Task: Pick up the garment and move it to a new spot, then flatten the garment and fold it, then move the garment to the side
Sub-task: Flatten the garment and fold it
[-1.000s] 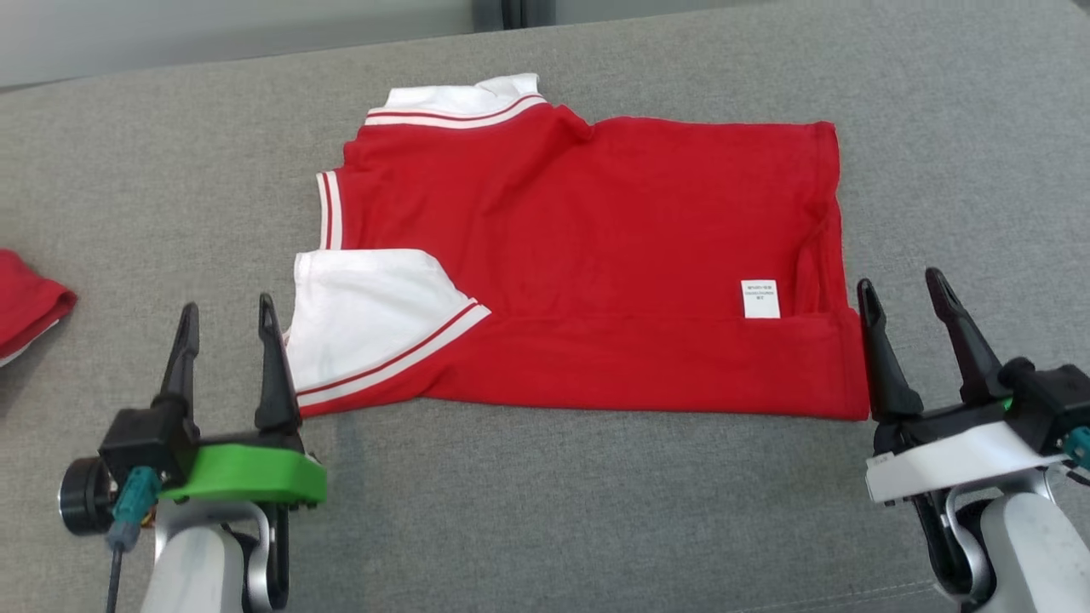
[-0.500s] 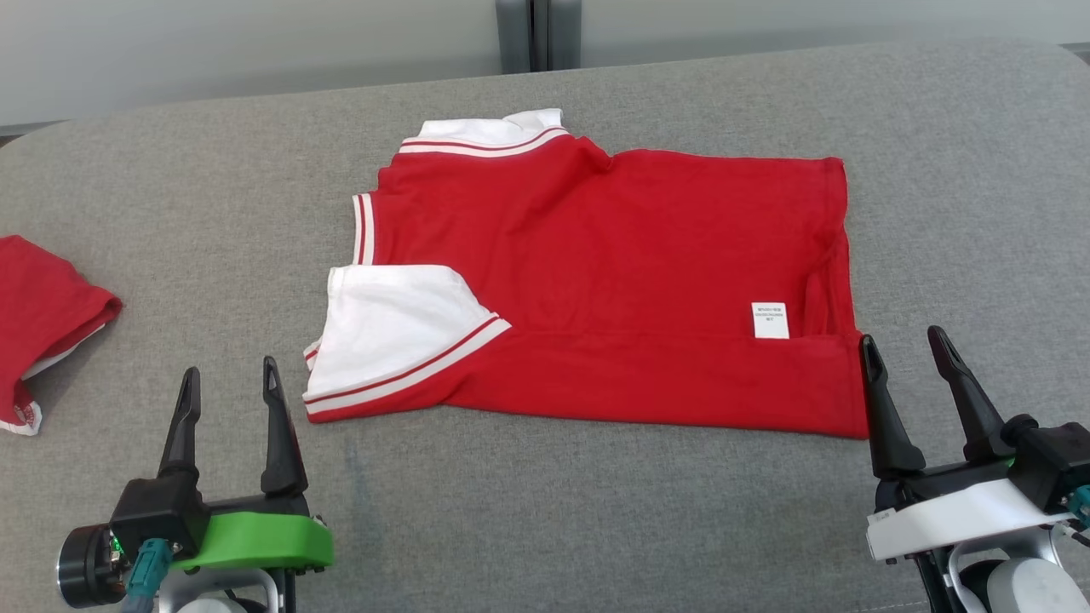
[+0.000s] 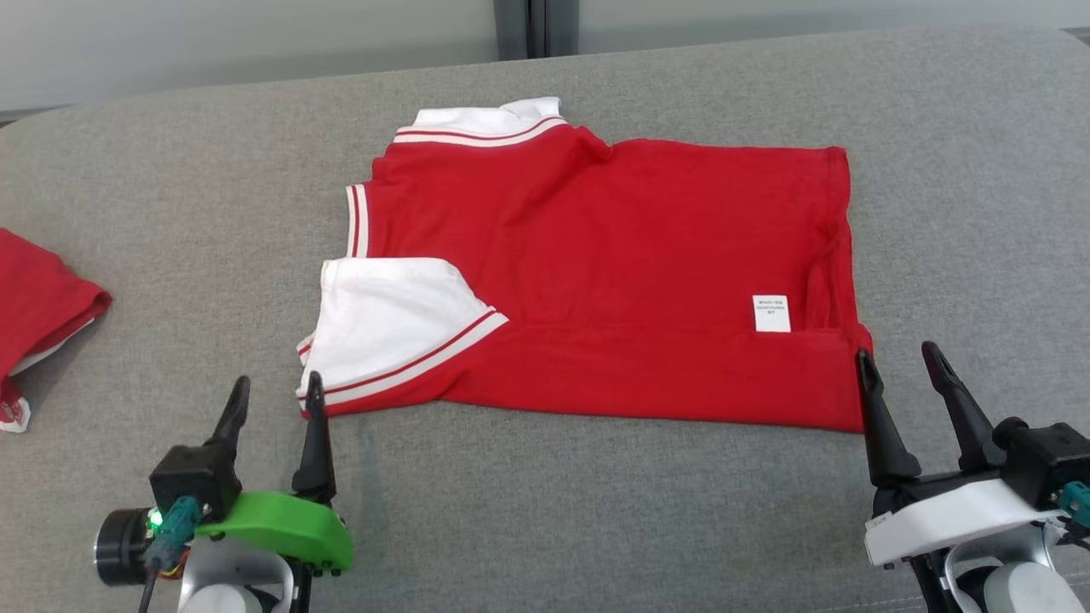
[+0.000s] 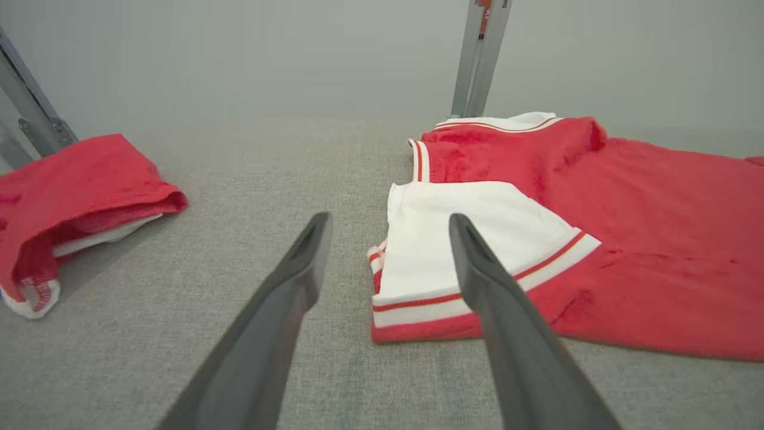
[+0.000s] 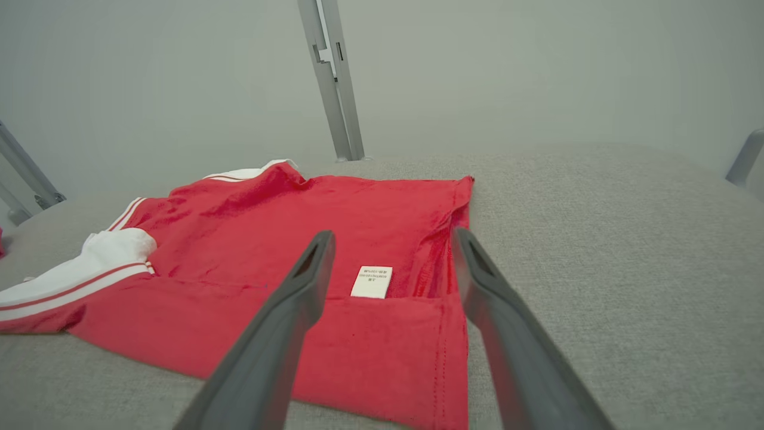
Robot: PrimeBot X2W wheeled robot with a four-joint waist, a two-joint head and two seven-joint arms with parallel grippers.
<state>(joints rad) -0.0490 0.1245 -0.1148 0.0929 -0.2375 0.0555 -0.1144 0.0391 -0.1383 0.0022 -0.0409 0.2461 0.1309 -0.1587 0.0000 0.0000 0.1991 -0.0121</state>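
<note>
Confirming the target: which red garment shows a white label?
The flat red shirt in the middle; its label lies near the right gripper. The other red garment is bunched at far left.

- The left gripper [image 3: 278,379] is low on the left. Its two dark fingers [image 3: 316,426] point up and lean a bit to the right. They stand apart with nothing between them.
- It sits on a green base [image 3: 272,524].
- The right gripper [image 3: 897,350] is low on the right. Its fingers point up, lean a bit to the left, and are apart too, with nothing held.
- It sits on a white base [image 3: 945,515].
</note>
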